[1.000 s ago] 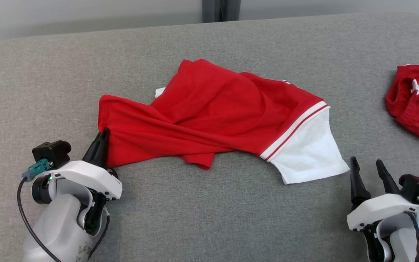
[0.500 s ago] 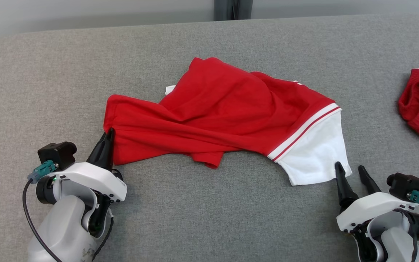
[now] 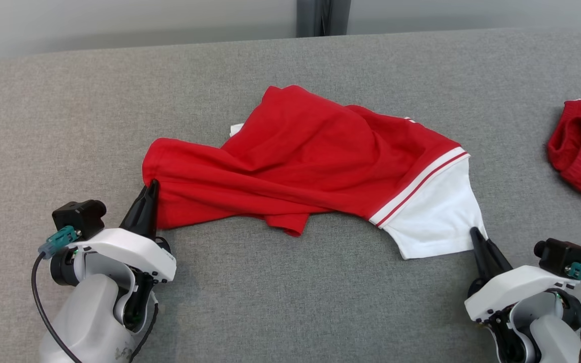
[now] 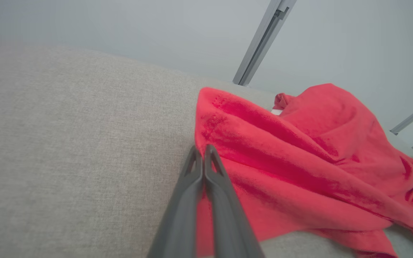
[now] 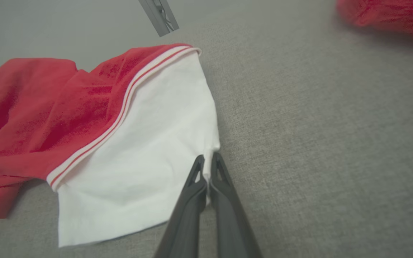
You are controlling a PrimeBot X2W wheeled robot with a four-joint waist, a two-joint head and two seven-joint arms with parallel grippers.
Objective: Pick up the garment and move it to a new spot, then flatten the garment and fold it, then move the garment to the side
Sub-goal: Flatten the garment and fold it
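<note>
Shows garment (image 3: 310,166) lying lengthwise left-right, white end rightward; pinched at red edge by left gripper (image 3: 151,189), white corner by right gripper (image 3: 474,233).

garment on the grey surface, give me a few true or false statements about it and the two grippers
1. The left gripper is shut on the red edge of the garment. True.
2. The right gripper is open, clear of the cloth. False: its jaws are shut on the corner of the white sleeve.
3. The garment lies flat and smooth. False: it is bunched and creased.
4. A second red garment lies apart from it, at the right edge of the head view. True.
</note>
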